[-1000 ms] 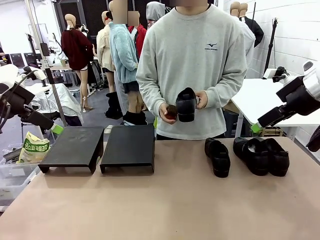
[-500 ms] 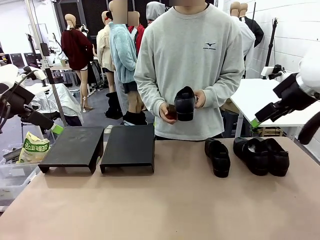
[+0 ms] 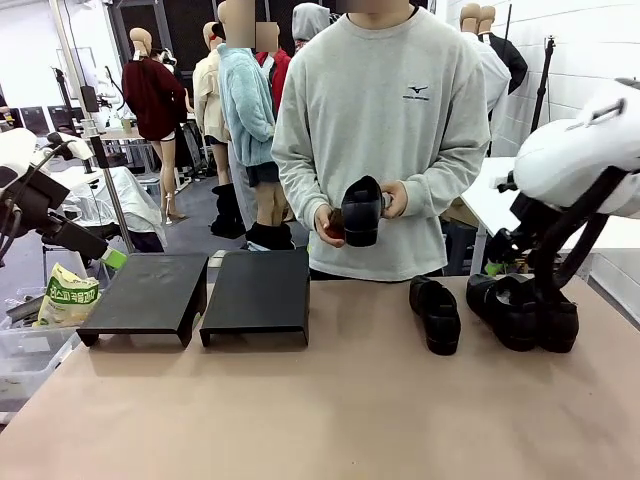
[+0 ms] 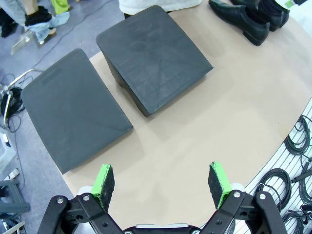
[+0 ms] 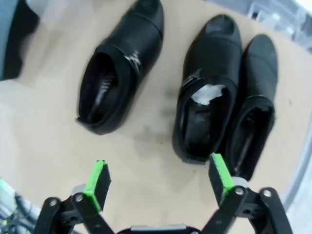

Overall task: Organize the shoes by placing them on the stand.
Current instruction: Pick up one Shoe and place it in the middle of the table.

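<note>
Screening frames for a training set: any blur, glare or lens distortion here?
Right wrist view: blurred, the three shoes smeared at the edges, the open right gripper crisper. Left wrist view: sharp, but the wide lens bows the table edge and the two stands. Front view: even soft light, no glare; the right arm looms large near the lens.

I'm seeing a white wall [image 3: 590, 50] on the right, a white side table [image 3: 492, 195] below it, and grey floor [image 3: 195, 225] beyond.
</note>
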`<state>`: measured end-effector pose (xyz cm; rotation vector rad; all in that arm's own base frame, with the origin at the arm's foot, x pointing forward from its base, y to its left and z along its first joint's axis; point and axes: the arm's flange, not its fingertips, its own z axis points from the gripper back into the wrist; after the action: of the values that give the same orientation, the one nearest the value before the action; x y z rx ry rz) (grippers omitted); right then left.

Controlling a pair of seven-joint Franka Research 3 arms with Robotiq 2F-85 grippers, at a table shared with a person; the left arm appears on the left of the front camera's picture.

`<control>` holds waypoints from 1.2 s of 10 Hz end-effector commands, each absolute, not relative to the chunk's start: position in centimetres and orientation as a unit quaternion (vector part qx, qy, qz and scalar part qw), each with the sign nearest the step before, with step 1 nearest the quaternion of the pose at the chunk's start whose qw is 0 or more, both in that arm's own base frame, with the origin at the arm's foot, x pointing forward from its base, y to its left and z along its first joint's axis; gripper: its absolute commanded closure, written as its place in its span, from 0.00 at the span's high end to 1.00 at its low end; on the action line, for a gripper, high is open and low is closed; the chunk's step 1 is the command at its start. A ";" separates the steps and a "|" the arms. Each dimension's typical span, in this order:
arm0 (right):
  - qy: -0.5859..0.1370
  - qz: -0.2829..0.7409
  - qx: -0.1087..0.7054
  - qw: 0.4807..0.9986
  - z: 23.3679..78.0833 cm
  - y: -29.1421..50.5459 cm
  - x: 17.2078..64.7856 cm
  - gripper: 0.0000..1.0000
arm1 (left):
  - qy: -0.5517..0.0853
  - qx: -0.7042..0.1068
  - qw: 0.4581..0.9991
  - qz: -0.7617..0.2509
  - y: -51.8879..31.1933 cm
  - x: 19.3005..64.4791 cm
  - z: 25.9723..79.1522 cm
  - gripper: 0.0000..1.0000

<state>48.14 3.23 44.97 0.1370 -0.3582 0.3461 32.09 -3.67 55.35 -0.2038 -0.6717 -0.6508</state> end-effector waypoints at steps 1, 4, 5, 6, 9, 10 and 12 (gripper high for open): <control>-0.125 0.149 0.058 0.979 44.0 3.1 51.9 1.00 | -0.324 -0.097 0.887 -0.316 -3.6 32.1 55.4 1.00; -0.090 0.148 0.048 0.984 41.7 3.7 53.5 1.00 | -0.324 -0.097 0.887 -0.316 -3.6 32.1 55.4 1.00; -0.118 0.153 0.064 0.979 41.3 2.9 52.5 1.00 | -0.324 -0.097 0.887 -0.316 -3.6 32.1 55.4 1.00; -0.118 0.153 0.064 0.979 41.3 2.9 52.5 1.00 | -0.324 -0.097 0.887 -0.316 -3.6 32.1 55.4 1.00; -0.111 0.153 0.059 0.980 41.4 3.1 53.1 1.00 | -0.324 -0.097 0.887 -0.316 -3.6 32.1 55.4 1.00; -0.102 0.147 0.053 0.982 40.3 3.6 53.6 1.00 | -0.324 -0.097 0.887 -0.316 -3.6 32.1 55.4 1.00; -0.079 0.130 0.037 0.988 39.0 4.5 53.9 1.00 | -0.324 -0.097 0.887 -0.316 -3.6 32.1 55.4 1.00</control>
<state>53.33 3.90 39.32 0.1105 -0.1815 0.2959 32.09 -3.68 55.35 -0.2038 -0.6718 -0.6509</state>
